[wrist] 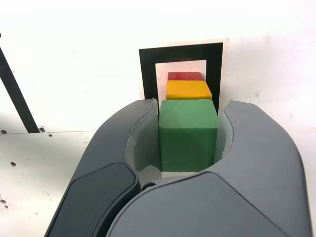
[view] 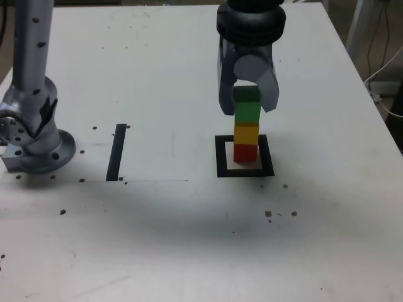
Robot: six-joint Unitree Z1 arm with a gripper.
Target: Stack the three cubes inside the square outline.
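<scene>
Two cubes stacked: red cube point(view: 245, 153) inside square outline point(view: 221, 157), yellow cube point(view: 246, 133) above | claw point(view: 247, 100) clamped on green cube point(view: 247, 107), just above them | next: lower onto yellow cube, release, lift straight clear.

A robotics lab or test bench: a white desk point(view: 157, 75) pocked with screw holes, a grey robot arm base point(view: 34, 135) bolted to it, black tape markings point(view: 117, 152) laid out on top, and cables point(view: 384, 69) trailing at the exterior view's right.
</scene>
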